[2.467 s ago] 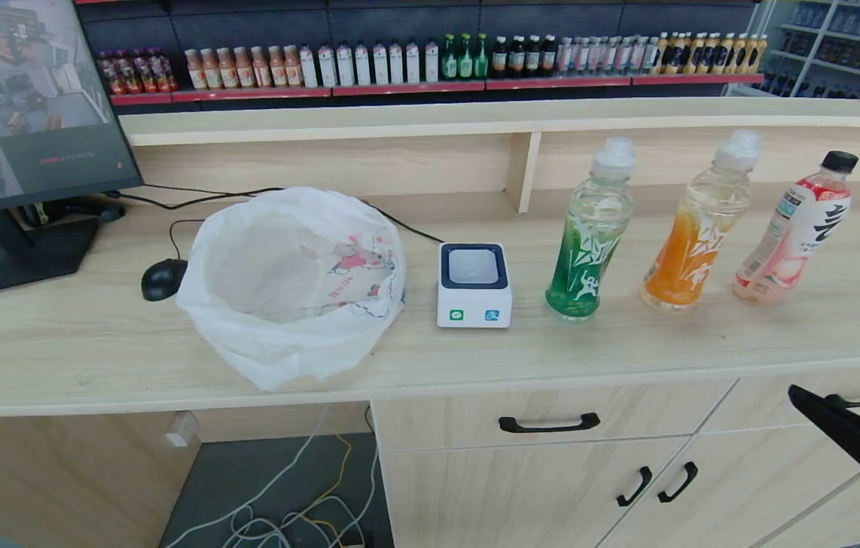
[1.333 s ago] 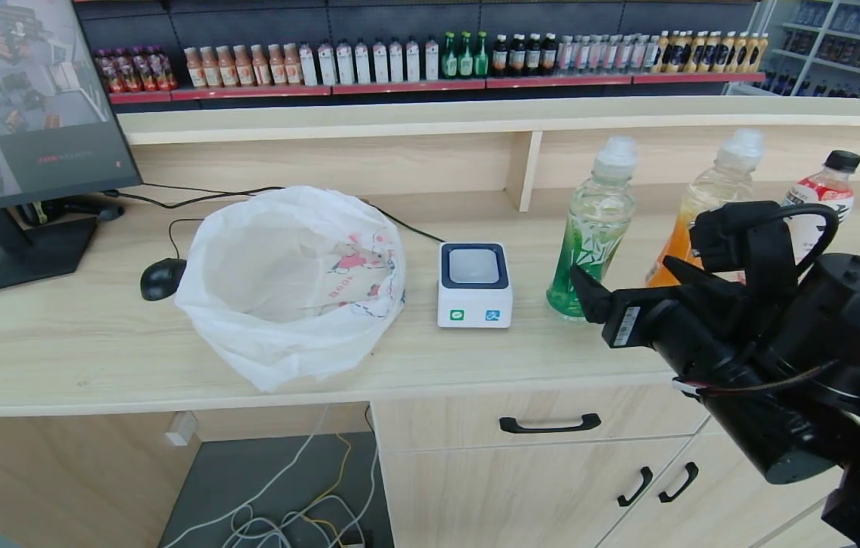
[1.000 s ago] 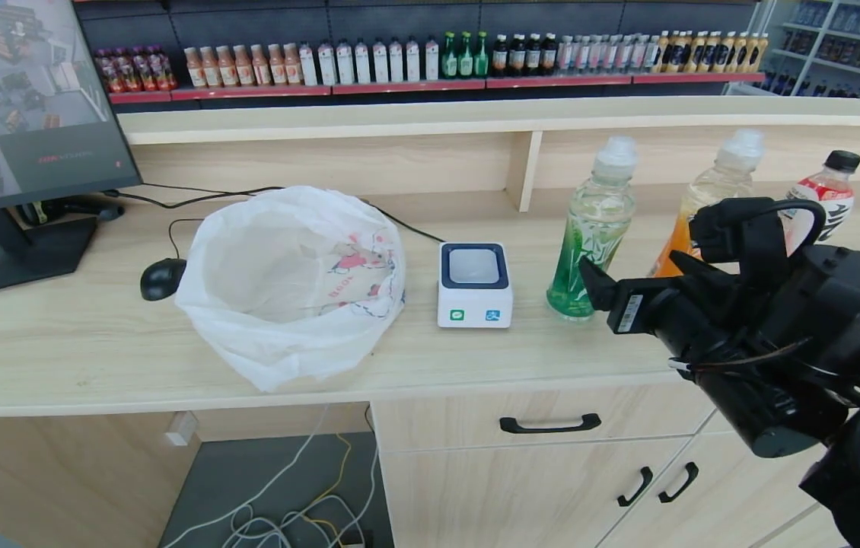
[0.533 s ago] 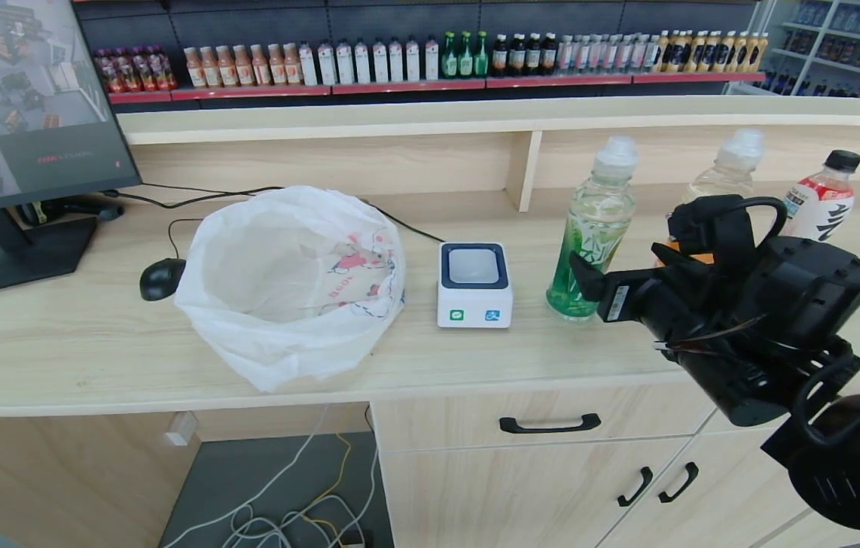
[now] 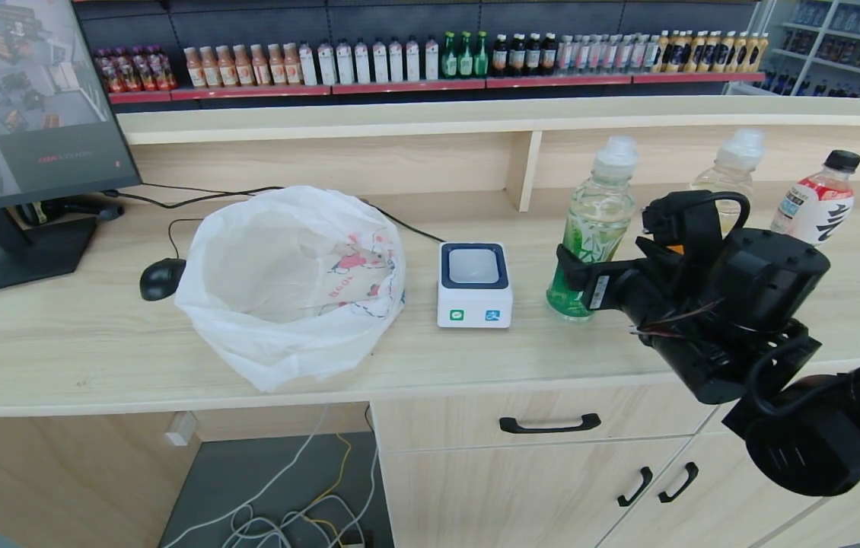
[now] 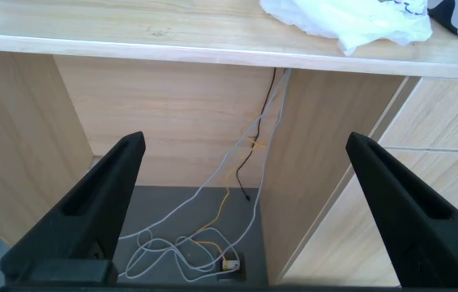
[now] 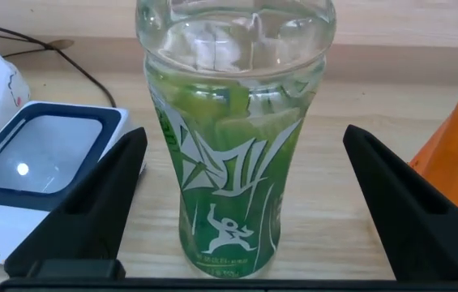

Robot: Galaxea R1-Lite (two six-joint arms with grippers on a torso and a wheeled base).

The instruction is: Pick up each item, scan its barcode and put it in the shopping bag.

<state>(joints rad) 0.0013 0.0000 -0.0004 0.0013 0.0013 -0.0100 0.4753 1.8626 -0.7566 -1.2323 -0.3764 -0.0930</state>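
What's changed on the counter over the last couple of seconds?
The right gripper came up from the lower right edge and moved leftward to the green bottle. It is open and lined up on it, with nothing grasped. That bottle, the orange bottle, pink bottle, shopping bag and scanner stayed put.

This is a shop, seen from behind its checkout counter (image 5: 95,342) of pale wood. Along the back wall a red-edged shelf (image 5: 407,87) carries a long row of bottled drinks (image 5: 369,62) lined up by kind, and more stocked racks (image 5: 829,46) stand at the far right. On the counter sit a monitor (image 5: 19,91) showing camera views of aisles, a mouse (image 5: 162,278), a small box scanner (image 5: 473,285) and an open white shopping bag (image 5: 285,281)
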